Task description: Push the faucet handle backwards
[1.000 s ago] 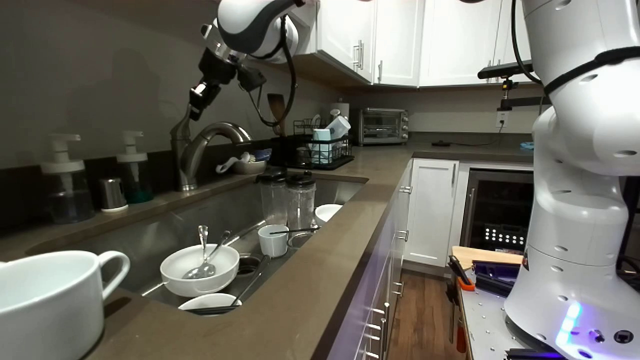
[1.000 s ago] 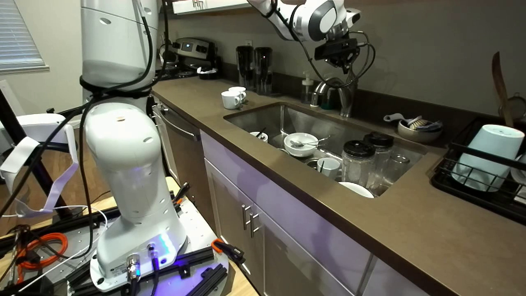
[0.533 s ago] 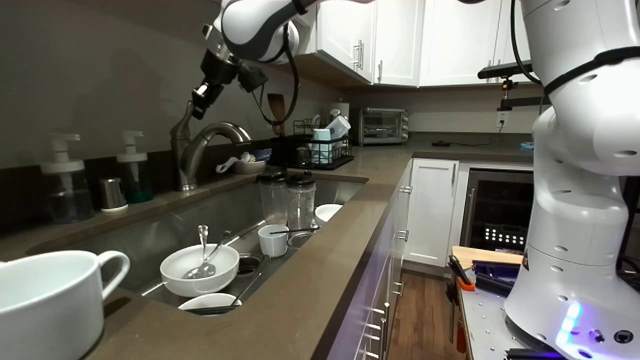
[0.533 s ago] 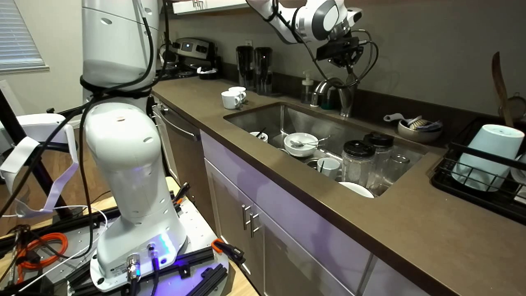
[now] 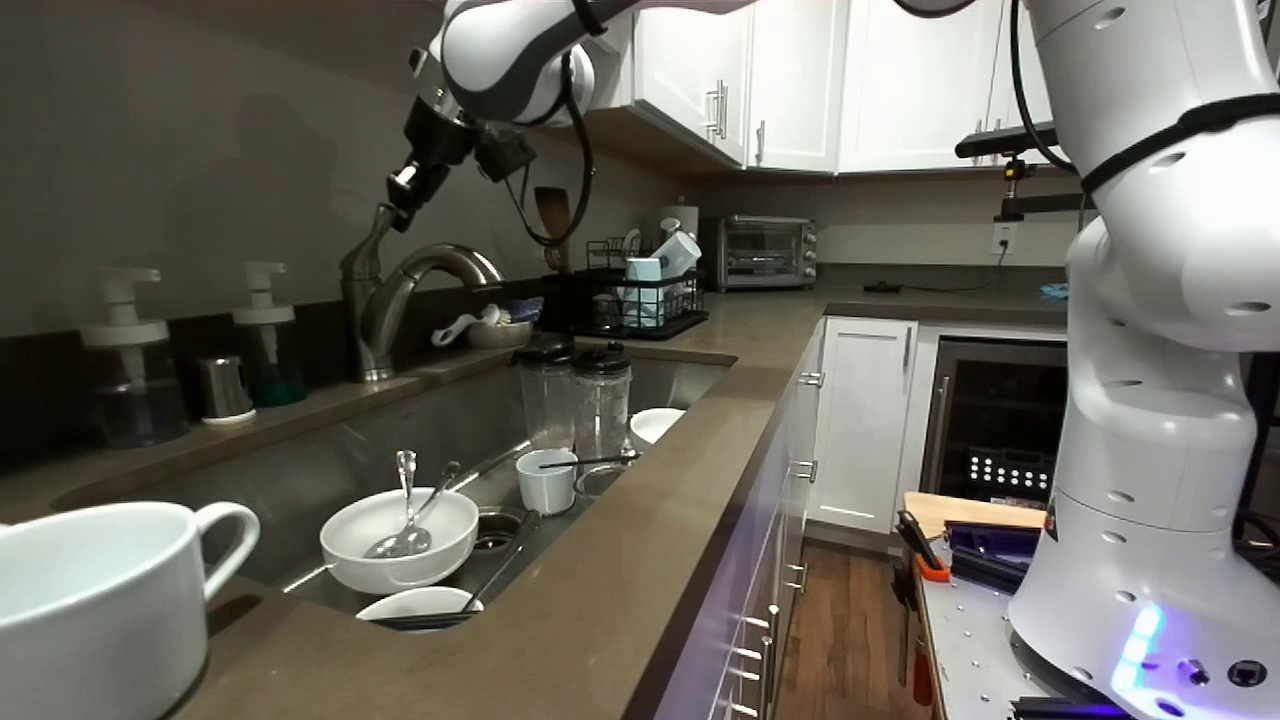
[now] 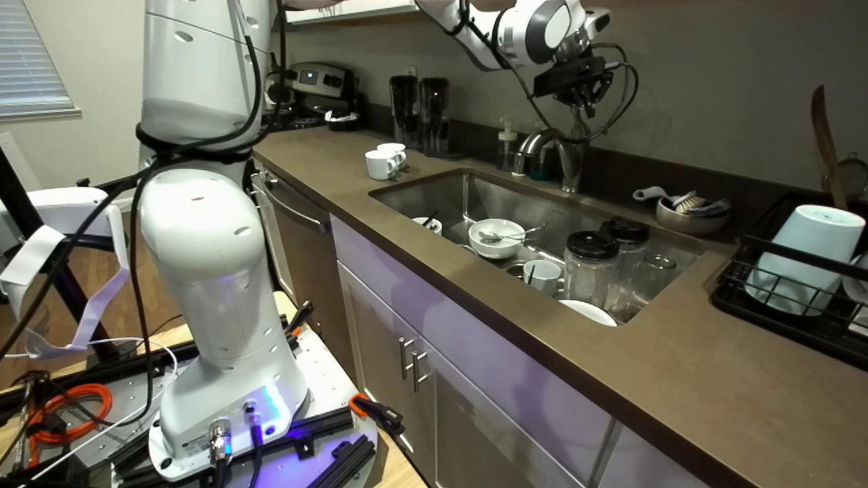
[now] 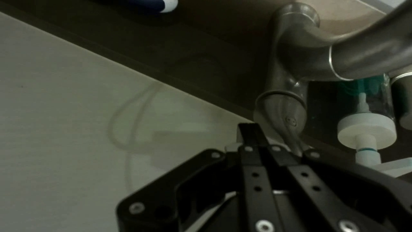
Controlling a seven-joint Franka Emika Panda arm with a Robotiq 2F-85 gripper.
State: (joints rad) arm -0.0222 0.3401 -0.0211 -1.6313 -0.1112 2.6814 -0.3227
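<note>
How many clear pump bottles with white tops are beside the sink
2. The clear bottle with green liquid stands nearer the silver gooseneck faucet; the other clear bottle stands farther off, past the small metal cylinder. No others show.

Two black-lidded jars (image 6: pixel 590 278) are being contained by the sink (image 6: pixel 512 202), and cutlery (image 5: pixel 406 470) by a white bowl (image 5: pixel 400 568) inside it. A brush (image 6: pixel 689 204) is being held by a small bowl (image 6: pixel 683 220) on the sink's wall side. Near one end of the sink, two white mugs (image 6: pixel 380 167) are being supported by the counter (image 6: pixel 678 359); near the other, a pale blue cup (image 6: pixel 807 254) by a black rack (image 6: pixel 780 330).
</note>
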